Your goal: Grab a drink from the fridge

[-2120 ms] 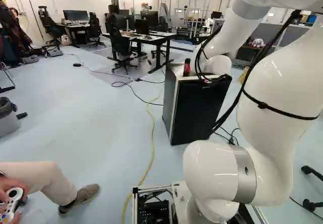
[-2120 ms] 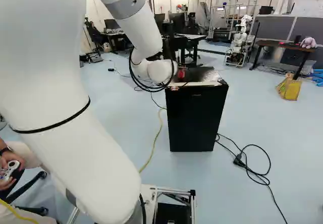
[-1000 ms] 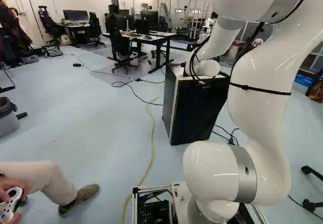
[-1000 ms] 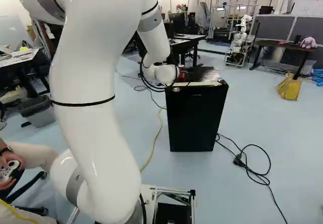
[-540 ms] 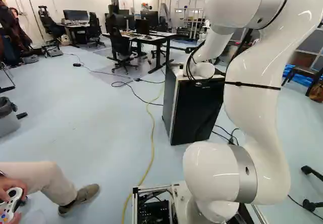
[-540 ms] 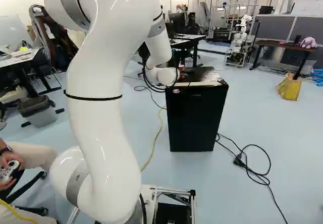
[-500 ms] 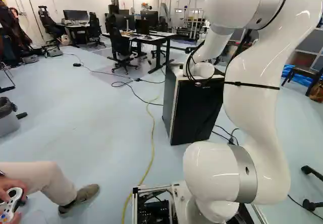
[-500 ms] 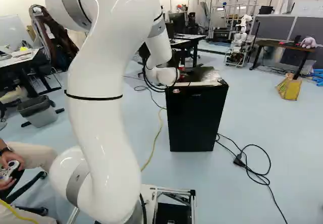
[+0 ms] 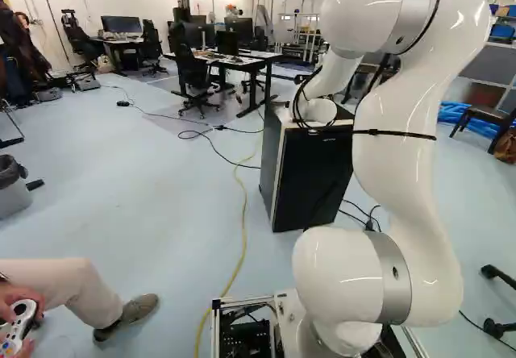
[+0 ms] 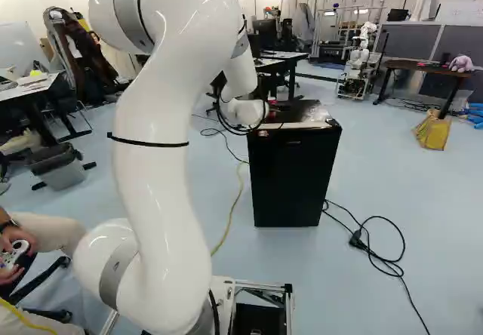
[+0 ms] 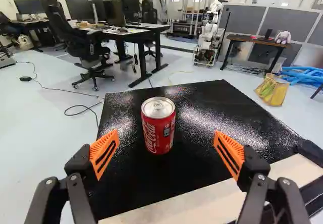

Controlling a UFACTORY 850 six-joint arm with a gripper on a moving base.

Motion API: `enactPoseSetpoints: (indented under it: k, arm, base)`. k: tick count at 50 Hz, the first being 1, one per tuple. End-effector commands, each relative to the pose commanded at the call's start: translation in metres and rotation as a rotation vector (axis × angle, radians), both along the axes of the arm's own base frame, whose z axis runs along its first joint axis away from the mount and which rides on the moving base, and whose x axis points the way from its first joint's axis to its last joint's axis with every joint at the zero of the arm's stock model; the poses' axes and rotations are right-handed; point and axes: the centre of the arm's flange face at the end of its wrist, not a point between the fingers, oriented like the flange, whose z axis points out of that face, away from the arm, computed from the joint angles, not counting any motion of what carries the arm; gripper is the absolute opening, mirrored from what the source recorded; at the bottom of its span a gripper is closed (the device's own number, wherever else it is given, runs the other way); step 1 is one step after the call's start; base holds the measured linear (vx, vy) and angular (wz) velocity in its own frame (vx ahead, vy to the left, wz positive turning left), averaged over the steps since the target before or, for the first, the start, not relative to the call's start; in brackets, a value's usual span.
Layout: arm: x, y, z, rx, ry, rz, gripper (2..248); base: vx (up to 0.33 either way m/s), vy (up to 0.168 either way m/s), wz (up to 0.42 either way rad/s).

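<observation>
"Can [image 11: 158, 133] in sight?"

"Yes, a red one, upright on the black top of the fridge [image 10: 293, 176], at twelve o'clock from the gripper [image 11: 166, 135]."

"And the jaws?"

"Spread wide. Their orange pads [image 11: 105, 153] sit at about eight and four o'clock from the can, neither touching it."

"Beyond?"

"Office chair [image 11: 83, 46] at eleven o'clock, yellow bag [image 11: 275, 90] at two."
</observation>
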Motion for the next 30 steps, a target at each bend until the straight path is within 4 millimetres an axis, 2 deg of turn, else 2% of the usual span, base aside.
enactPoseSetpoints:
  k: [30]
  arm:
    - [0.035, 0.001, -0.021, 0.022, 0.002, -0.017, 247]
  base:
    - [0.0, 0.0, 0.0]
